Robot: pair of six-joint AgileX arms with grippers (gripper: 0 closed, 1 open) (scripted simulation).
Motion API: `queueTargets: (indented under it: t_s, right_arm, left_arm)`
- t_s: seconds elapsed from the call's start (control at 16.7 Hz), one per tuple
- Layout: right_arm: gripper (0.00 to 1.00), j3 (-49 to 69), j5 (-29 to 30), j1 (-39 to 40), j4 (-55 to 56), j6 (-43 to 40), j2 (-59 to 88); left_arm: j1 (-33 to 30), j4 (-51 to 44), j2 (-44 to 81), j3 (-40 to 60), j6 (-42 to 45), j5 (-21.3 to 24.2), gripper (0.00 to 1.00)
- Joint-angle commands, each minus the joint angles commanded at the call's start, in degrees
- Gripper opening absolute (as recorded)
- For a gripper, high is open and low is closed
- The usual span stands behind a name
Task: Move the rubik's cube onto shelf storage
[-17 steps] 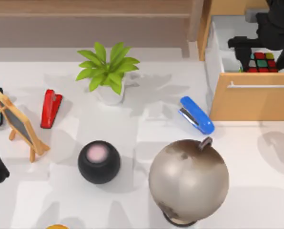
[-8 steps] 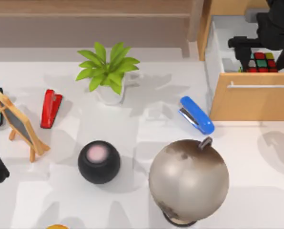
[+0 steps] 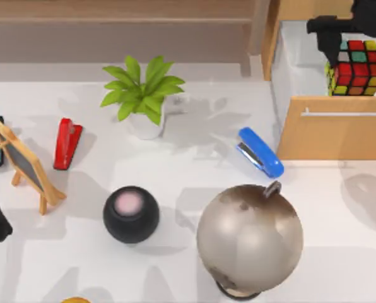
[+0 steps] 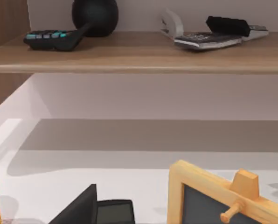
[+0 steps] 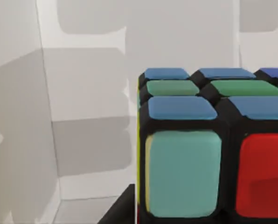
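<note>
Your right gripper [image 3: 355, 47], clamped on the cube [image 3: 355, 68] above the drawer [image 3: 301, 69], has the shelf [image 3: 118, 28] leftward.

The rubik's cube [image 3: 355, 68] shows red, green, yellow and white stickers on black.

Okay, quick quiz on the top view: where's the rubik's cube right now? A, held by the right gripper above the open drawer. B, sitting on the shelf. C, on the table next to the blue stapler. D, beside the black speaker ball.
A: the rubik's cube hangs in the right gripper over the open drawer, with the shelf away to the left.
</note>
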Motion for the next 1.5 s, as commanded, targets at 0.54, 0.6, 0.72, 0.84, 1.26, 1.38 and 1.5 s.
queueTargets:
  t_s: [0.54, 0.6, 0.72, 0.84, 1.26, 1.38, 1.5]
  right_arm:
    - [0.0, 7.08, -3.53, 3.12, -1.88, -2.06, 3.87]
    - [0.0, 7.68, -3.44, 1.11, -1.68, -3.15, 5.73]
    - [0.0, 8.21, -3.14, -2.07, -1.43, -4.48, 9.52]
    - [0.0, 8.61, -3.04, -3.16, -0.95, -4.85, 11.57]
    - [0.0, 7.42, -3.36, -2.65, -0.81, -4.53, 9.93]
    - [0.0, 6.05, -4.24, -1.51, 0.15, -4.0, 6.45]
    - [0.0, 4.43, -5.74, 1.04, 2.85, -3.13, 1.24]
  left_arm:
    - [0.0, 0.0, 0.0, 0.0, 0.0, 0.0, 1.0]
    - [0.0, 0.0, 0.0, 0.0, 0.0, 0.0, 1.0]
    - [0.0, 0.0, 0.0, 0.0, 0.0, 0.0, 1.0]
    - [0.0, 0.0, 0.0, 0.0, 0.0, 0.0, 1.0]
    - [0.0, 0.0, 0.0, 0.0, 0.0, 0.0, 1.0]
    - [0.0, 0.0, 0.0, 0.0, 0.0, 0.0, 1.0]
    - [0.0, 0.0, 0.0, 0.0, 0.0, 0.0, 1.0]
